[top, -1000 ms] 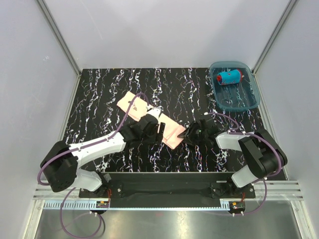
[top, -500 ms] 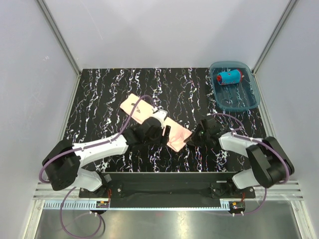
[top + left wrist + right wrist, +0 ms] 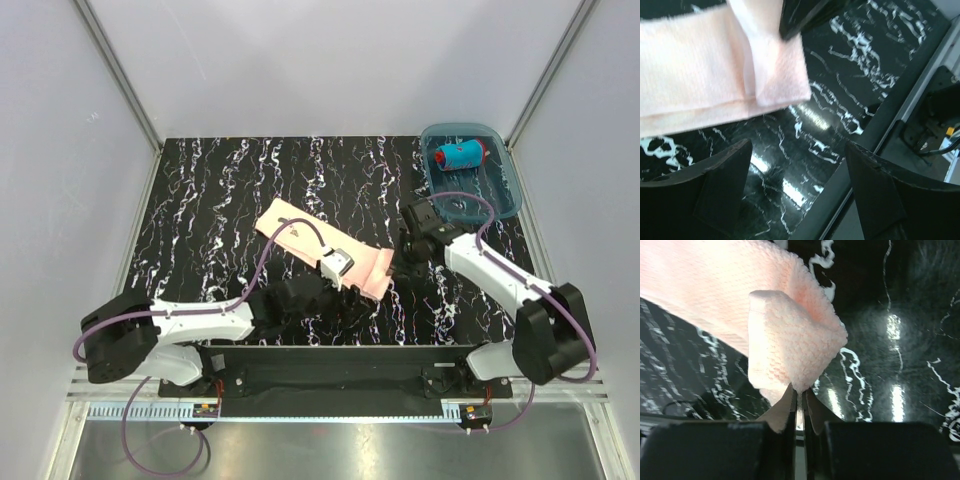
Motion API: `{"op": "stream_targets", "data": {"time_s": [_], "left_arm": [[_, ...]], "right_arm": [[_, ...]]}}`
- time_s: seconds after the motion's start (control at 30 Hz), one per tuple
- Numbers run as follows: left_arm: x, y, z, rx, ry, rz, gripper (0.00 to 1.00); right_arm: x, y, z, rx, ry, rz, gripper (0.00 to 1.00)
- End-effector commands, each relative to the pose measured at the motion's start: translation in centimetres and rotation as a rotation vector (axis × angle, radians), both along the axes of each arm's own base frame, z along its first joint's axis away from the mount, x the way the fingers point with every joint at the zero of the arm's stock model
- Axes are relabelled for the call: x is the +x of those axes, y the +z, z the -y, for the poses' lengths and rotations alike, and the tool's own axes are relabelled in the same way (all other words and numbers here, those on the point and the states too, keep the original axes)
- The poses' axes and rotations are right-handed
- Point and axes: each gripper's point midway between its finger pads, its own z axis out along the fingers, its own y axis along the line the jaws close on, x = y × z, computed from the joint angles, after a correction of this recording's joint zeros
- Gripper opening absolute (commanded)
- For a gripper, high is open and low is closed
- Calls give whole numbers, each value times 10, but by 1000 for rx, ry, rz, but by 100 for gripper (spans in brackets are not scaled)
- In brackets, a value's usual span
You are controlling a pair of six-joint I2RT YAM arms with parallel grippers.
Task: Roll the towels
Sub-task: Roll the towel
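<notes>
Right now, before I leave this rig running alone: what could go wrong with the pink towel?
The right gripper pinches only a thin edge at the folded end of the pink towel, so the cloth may slip free. The left gripper is open beside the towel, not holding it; a pull could drag the whole cloth across the table instead of rolling it. The left arm's purple cable arches over the towel and might snag it.

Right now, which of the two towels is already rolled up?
The blue towel with red pattern: it is a tight roll inside the tray at far right. The peach-pink towel is spread out mostly flat on the table, unrolled.
</notes>
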Motion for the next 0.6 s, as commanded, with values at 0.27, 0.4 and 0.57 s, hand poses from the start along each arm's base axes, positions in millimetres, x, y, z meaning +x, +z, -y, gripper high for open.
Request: {"op": "stream_targets", "data": {"time_s": [0.27, 0.4, 0.57], "left_arm": [[0, 40, 54, 44, 37, 317, 88], [-8, 17, 71, 127, 17, 374, 86], [-9, -5, 84, 214, 22, 429, 83]], "right_arm": [[-32, -20, 0, -59, 120, -231, 0], [-29, -9, -3, -51, 145, -228, 0], [-33, -4, -4, -40, 160, -236, 0]]}}
